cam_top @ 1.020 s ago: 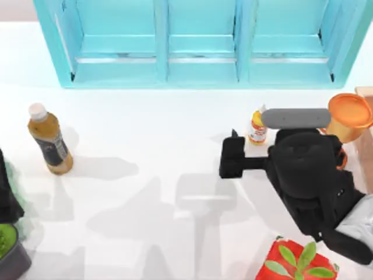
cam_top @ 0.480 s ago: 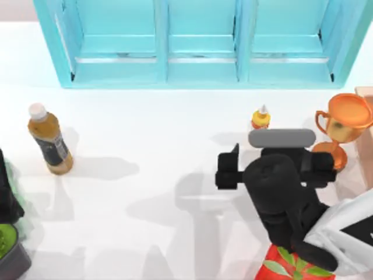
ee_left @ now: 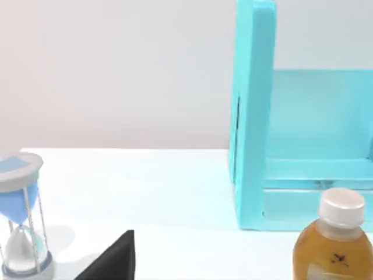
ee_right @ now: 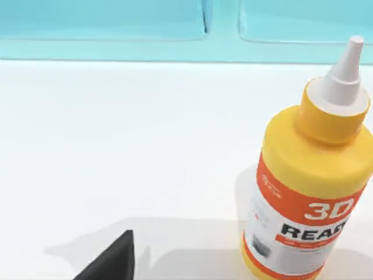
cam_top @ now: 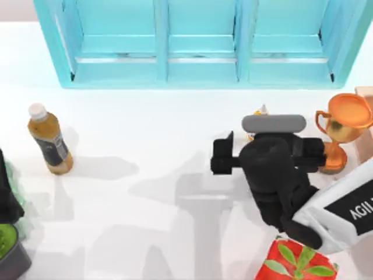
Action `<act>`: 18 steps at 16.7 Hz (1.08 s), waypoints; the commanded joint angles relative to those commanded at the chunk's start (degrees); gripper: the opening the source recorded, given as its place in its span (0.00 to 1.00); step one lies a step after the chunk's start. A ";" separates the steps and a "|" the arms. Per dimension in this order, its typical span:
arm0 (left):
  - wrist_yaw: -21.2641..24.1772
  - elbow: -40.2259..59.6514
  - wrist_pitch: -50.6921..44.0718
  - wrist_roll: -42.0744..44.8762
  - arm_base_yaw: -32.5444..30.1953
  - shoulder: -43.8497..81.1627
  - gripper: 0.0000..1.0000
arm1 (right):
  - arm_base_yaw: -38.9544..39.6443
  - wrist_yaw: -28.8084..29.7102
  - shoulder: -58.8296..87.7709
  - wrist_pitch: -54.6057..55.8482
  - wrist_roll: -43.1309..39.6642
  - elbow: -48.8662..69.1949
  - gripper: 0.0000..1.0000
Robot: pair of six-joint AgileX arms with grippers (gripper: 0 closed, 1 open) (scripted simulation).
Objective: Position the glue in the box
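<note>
From above, my right arm covers most of the glue: just its white nozzle tip and a sliver of yellow poke out beyond the grey bar on my wrist, near the right side of the table. The box is cut off by the right edge of the top view, so I see no more than a peach corner of it, behind the orange trophy. The red box with green leaves is partly hidden under my right arm and partly cut off at the near edge.

My right pincer is hidden beneath my own wrist in the top view. In the right wrist view a single dark fingertip shows at the lower edge, resting apart from the glue, which stands upright on the table with its red-and-white label facing the camera. I cannot tell how far this pincer is spread, and nothing shows it touching or holding the bottle.

My left arm sits parked at the left edge of the table. Its wrist view shows one dark fingertip, an hourglass cut off at the side, the cap and shoulder of the brown drink bottle, and the end of the turquoise cabinet. I cannot tell that pincer's opening either.
</note>
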 joint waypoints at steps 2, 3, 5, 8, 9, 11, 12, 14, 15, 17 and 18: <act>0.00 0.00 0.00 0.00 0.00 0.00 1.00 | -2.25 -2.05 4.82 1.79 -1.49 3.86 1.00; 0.00 0.00 0.00 0.00 0.00 0.00 1.00 | -3.29 -2.94 6.89 2.58 -2.14 5.51 1.00; 0.00 0.00 0.00 0.00 0.00 0.00 1.00 | -5.02 -4.27 10.02 3.71 -3.14 8.27 1.00; 0.00 0.00 0.00 0.00 0.00 0.00 1.00 | -6.58 -5.42 12.09 4.29 -4.01 10.24 1.00; 0.00 0.00 0.00 0.00 0.00 0.00 1.00 | -6.81 -5.60 12.26 4.34 -4.13 10.45 1.00; 0.00 0.00 0.00 0.00 0.00 0.00 1.00 | -6.87 -5.65 12.29 4.34 -4.15 10.49 1.00; 0.00 0.00 0.00 0.00 0.00 0.00 1.00 | -6.87 -5.65 12.29 4.34 -4.15 10.49 1.00; 0.00 0.00 0.00 0.00 0.00 0.00 1.00 | -6.87 -5.65 12.29 4.34 -4.15 10.49 0.92; 0.00 0.00 0.00 0.00 0.00 0.00 1.00 | -6.87 -5.65 12.29 4.34 -4.15 10.49 0.85; 0.00 0.00 0.00 0.00 0.00 0.00 1.00 | -6.87 -5.65 12.29 4.34 -4.15 10.49 0.70; 0.00 0.00 0.00 0.00 0.00 0.00 1.00 | -6.87 -5.65 12.29 4.34 -4.15 10.49 0.62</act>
